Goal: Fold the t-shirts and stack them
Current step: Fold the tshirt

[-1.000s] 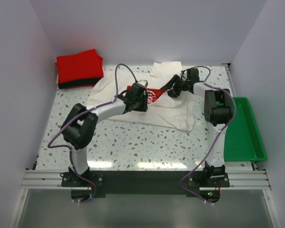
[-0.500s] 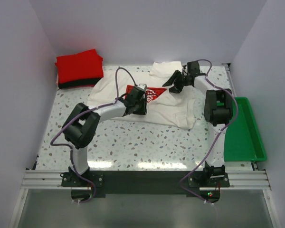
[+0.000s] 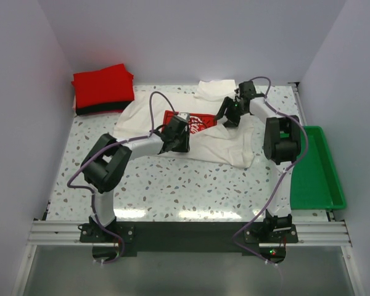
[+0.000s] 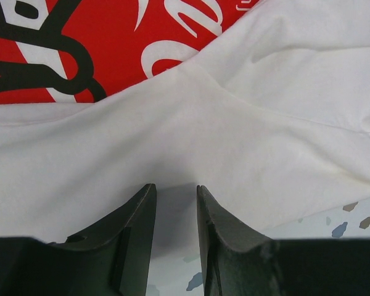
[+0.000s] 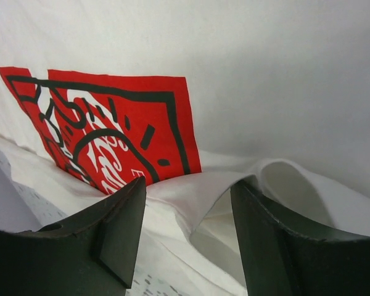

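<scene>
White shirt (image 3: 225, 145) lies spread and rumpled across the far middle of the table (image 3: 160, 185), with the red print (image 3: 191, 122) face up. Both of your claws are down on it.

Left claw (image 3: 174, 139) sits at the near edge of the print. In its wrist view the fingers (image 4: 135, 228) stand close together with only a narrow slot between them. White cloth fills that slot, and a crease runs from the print toward it. You cannot tell here whether the cloth is pinched or only lies under the tips. A bit of speckled table shows past the hem.

Right claw (image 3: 229, 112) sits just past the right end of the print. In its wrist view the fingers (image 5: 120, 228) stand well apart. A raised fold of white cloth curls in the gap, near the right-hand finger in that picture, and nothing is clamped.

Pose: your left arm has its elbow bent out to the left, and the forearm runs right onto the shirt. Your right arm reaches far forward, with the forearm angled back and left to the claw.

Only the overhead view shows the folded red shirt (image 3: 103, 85) lying on the black shirt (image 3: 89, 111) in the far left corner, well apart from both claws. It also shows the green tray (image 3: 314, 166) at the right edge. Only the left wrist view shows the left claw's finger gap, since the wrist hides it from above.
</scene>
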Tool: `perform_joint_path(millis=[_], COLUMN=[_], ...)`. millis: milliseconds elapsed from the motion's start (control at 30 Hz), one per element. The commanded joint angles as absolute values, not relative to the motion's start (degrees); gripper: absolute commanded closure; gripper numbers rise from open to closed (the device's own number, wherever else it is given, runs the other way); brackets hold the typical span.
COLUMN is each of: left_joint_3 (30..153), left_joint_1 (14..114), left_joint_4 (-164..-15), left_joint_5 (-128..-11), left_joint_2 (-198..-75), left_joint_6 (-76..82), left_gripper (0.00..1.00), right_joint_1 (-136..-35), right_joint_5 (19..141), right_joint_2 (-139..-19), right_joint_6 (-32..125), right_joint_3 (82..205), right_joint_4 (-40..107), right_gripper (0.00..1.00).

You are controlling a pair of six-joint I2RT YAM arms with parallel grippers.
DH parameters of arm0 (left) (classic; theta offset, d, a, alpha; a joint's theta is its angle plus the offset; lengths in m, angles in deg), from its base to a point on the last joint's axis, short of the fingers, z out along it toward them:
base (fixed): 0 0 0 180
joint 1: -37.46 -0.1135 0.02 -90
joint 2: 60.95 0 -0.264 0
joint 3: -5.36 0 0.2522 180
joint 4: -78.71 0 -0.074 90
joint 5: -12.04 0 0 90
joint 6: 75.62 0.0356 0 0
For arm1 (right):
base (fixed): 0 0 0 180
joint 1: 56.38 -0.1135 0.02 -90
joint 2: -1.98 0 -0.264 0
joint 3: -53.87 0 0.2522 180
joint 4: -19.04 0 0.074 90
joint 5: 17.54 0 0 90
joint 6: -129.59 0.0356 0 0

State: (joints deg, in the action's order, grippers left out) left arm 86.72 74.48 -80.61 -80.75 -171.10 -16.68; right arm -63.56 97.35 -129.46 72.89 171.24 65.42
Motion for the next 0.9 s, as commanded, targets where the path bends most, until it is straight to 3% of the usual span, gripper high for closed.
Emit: perform_joint_path(millis=[0,333,567,867], left_joint_3=[86.4,86.2,86.0,85.8], left_joint_1=[74.8,74.9,74.8,74.8], left_joint_4=[-83.4,-83.2,-83.2,-83.3], left_joint_5=[-80.6,-80.9,-81.0,-80.8], left_joint_2=[-171.3,-171.0,-171.0,-170.9], left_joint_6=[-17.9,-17.8,-17.7,-17.8], left_gripper=[0.63,0.63,0.63,0.63], right_joint_1=[-64.5,-65.7,-66.0,-66.0], right_joint_5=[92.8,88.9,91.1,90.4], right_joint_2=[-124.4,-121.2,-126.1,-127.1], right_joint_6=[69.0,67.5,67.4,66.8], right_joint_3=[171.3,169.8,180.6,182.5], right_joint_4=[68.3,66.9,70.3,72.4], right_gripper=[0.39,0.4,0.39,0.39])
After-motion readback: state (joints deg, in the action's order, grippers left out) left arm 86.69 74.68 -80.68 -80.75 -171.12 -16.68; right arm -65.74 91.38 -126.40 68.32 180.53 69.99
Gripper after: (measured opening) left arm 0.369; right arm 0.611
